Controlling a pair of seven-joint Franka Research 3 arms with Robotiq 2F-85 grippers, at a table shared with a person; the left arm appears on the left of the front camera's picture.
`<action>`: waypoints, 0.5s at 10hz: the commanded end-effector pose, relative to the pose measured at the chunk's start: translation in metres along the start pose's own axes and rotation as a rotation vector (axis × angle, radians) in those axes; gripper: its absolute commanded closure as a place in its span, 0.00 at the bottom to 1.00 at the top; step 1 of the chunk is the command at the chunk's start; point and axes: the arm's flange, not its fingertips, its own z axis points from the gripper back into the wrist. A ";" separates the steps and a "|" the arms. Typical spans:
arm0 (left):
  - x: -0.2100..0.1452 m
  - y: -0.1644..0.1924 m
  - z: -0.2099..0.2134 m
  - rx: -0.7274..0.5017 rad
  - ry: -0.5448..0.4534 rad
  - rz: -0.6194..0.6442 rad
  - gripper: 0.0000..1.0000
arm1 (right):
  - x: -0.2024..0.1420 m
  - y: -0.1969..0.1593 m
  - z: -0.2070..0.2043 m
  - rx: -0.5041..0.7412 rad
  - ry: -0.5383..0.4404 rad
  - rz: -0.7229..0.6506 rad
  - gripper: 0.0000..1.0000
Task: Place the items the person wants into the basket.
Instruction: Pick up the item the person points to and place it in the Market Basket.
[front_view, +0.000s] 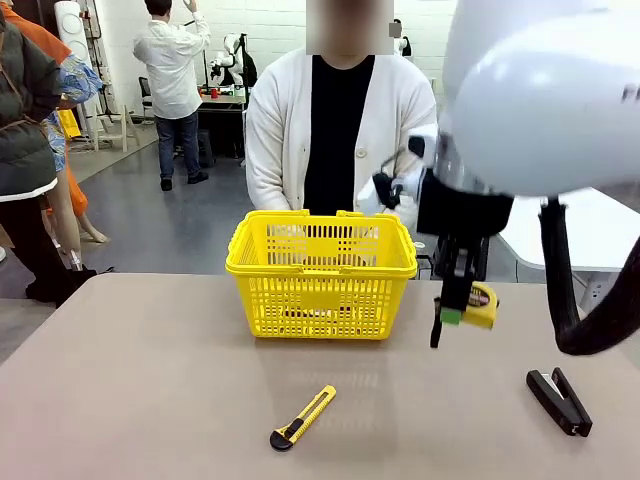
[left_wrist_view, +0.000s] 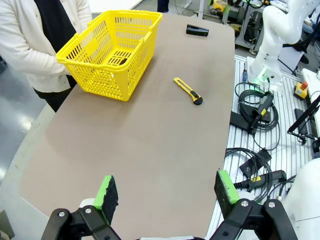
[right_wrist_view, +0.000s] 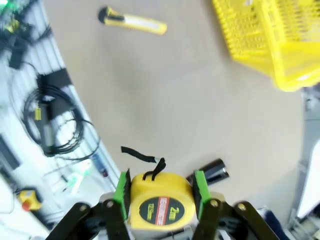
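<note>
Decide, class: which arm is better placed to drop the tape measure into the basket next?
Right. Its end effector is already shut on the tape measure, raised just beside the basket. The left end effector is open, holds nothing, and hangs far back across the table.

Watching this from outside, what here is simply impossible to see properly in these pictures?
- Basket contents: front view, lattice walls screen them; left wrist view shows something dark, too small to name.
- Tape measure: right wrist view, label blurred; right gripper pads cover its sides.
- Stapler: left wrist view, too far for detail.
</note>
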 end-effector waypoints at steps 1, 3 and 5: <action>0.000 0.000 0.001 -0.002 -0.024 -0.023 0.00 | 0.015 0.003 0.010 -0.036 0.023 -0.064 1.00; 0.000 0.000 0.001 -0.002 -0.024 -0.023 0.00 | 0.005 0.002 0.015 -0.018 -0.005 -0.027 1.00; 0.000 0.000 0.001 -0.002 -0.024 -0.023 0.00 | 0.005 0.002 0.015 -0.018 -0.005 -0.027 1.00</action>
